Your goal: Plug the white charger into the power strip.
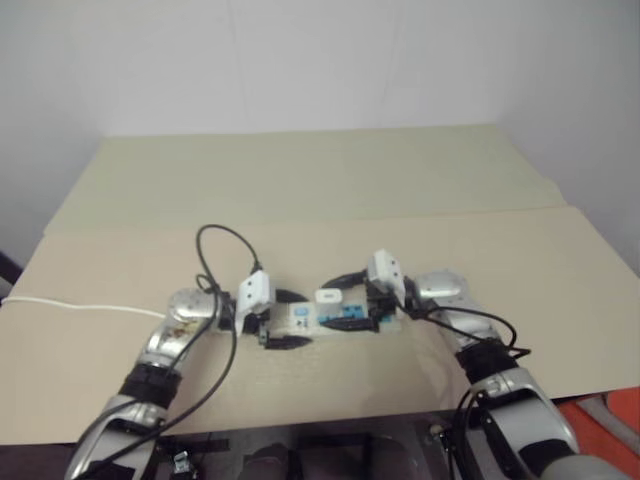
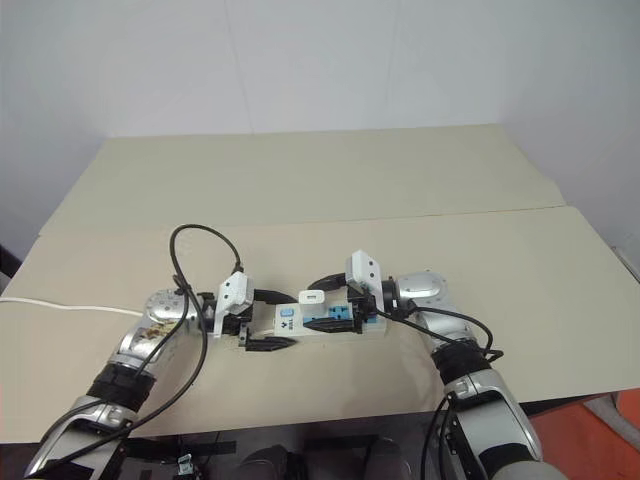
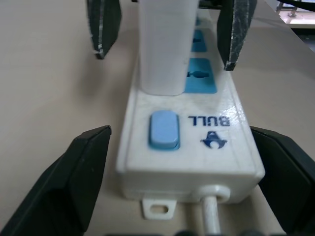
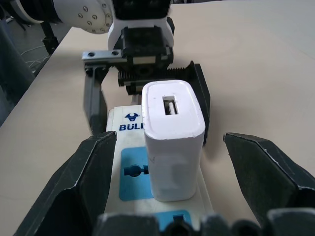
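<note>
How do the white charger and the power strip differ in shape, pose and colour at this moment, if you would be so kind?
The white charger is a short rounded block standing upright, while the power strip is a long flat bar lying on the table. The white charger is plain white with a slot in its top; the power strip carries blue sockets, a blue switch and a cord. The charger sits in the socket nearest the strip's switch. Both have white bodies, and both lie between open grippers.

Both end effectors (left, right) face each other, fingers spread.
</note>
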